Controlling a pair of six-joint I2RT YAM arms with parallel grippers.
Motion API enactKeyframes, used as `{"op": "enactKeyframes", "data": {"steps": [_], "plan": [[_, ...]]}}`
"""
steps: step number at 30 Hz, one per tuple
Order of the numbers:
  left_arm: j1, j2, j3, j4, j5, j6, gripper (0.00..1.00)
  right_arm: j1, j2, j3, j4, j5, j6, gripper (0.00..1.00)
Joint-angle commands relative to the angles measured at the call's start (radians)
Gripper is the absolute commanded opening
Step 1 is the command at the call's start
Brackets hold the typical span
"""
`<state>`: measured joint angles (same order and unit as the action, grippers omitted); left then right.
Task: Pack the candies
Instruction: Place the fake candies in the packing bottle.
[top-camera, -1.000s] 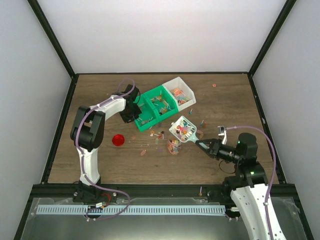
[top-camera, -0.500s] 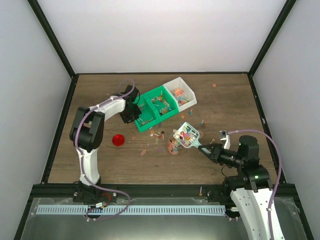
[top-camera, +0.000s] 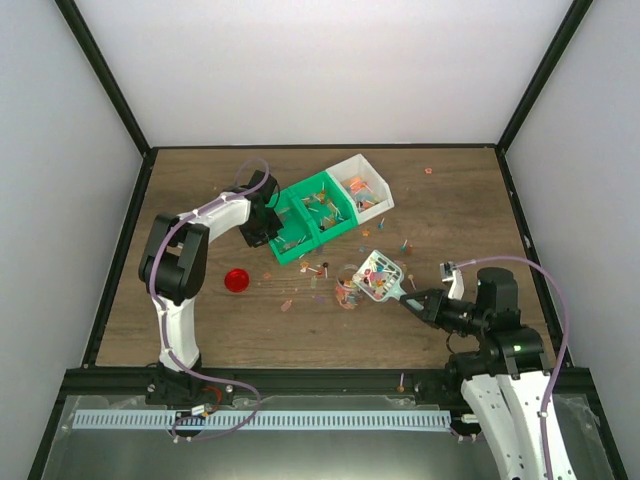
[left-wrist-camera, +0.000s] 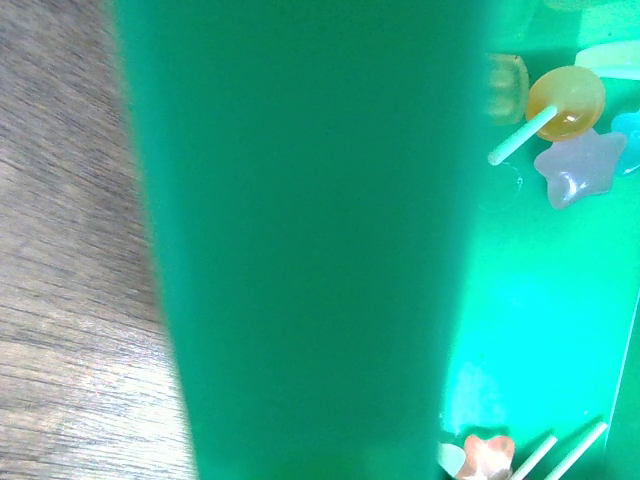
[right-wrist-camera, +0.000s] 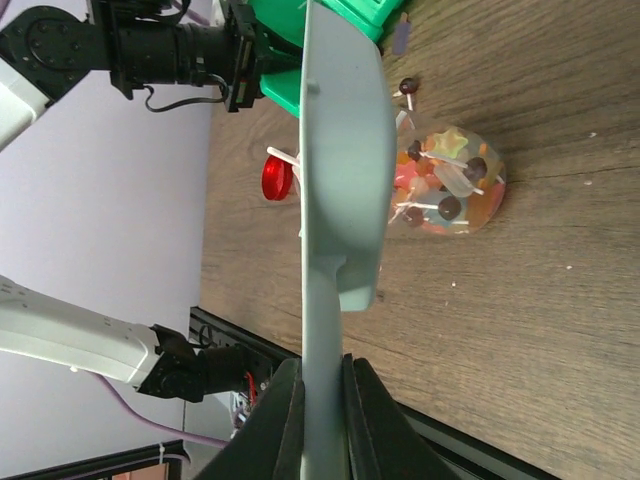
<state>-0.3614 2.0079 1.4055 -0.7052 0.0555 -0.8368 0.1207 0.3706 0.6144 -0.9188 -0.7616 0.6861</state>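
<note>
The candies, tiny mixed-colour sweets, lie in the head of the pale slotted scoop. My right gripper is shut on the scoop's handle and holds the head just right of and above a clear jar partly filled with candies. In the right wrist view the scoop shows edge-on, its handle between my fingers, with the jar beside it. My left gripper grips the left end of the green bin. Its wall fills the left wrist view and hides the fingers. Candies lie inside.
A white bin with candies adjoins the green bin. The red jar lid lies left of the jar and shows in the right wrist view. Loose candies are scattered around the jar, and one lies far back.
My right gripper has pulled back toward the near edge and carried the loaded scoop down toward the jar. The left arm and the bins have not moved.
</note>
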Motion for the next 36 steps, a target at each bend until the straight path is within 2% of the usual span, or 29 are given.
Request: {"op": "enactKeyframes", "data": {"steps": [1,11,36], "plan": [[-0.005,0.003,-0.022,0.027,0.084,-0.007,0.04,-0.009,0.019,0.069,-0.037,0.021,-0.060,0.01],[-0.001,0.012,-0.019,0.027,0.086,-0.005,0.04,-0.009,0.052,0.111,-0.056,0.051,-0.155,0.01],[0.013,0.032,-0.025,0.036,0.095,0.002,0.04,-0.009,0.128,0.174,-0.107,0.094,-0.257,0.01]]}}
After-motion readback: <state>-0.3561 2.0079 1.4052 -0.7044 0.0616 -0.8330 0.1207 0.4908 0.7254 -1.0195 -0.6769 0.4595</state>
